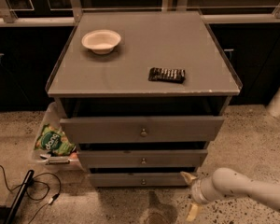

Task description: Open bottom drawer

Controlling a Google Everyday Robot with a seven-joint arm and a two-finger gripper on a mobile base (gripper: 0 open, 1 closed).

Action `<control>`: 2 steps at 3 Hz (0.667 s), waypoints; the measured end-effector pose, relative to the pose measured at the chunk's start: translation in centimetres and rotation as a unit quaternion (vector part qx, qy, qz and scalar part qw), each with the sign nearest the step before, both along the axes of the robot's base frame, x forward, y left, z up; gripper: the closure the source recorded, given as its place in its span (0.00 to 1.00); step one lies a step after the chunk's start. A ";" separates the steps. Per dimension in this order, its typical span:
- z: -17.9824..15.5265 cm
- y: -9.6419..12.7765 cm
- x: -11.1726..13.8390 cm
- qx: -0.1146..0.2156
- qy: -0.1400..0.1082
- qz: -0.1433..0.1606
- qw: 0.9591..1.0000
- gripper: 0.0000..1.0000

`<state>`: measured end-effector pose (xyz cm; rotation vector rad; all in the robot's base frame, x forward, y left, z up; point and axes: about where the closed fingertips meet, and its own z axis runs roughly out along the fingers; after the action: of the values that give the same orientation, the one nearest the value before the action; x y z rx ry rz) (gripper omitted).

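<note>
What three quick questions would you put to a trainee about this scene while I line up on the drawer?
1. True or false: the gripper is on the knob of the bottom drawer.
2. What lies on the cabinet top along with the white bowl? A) a dark packet B) a green bag C) a cable
3. Fill in: under that top there are ___ drawers.

Key: 1 false: the gripper is open, low near the floor by the drawer's right end, well right of the knob. 2 A. 3 three.
</note>
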<state>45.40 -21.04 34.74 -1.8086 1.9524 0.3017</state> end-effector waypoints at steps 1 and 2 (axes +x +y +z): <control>-3.5 -1.1 2.3 0.018 -0.035 -0.001 0.999 0.00; -6.4 -2.6 4.9 0.014 -0.031 -0.023 0.999 0.00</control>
<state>50.34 -23.64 28.33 -1.7317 1.9345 0.2538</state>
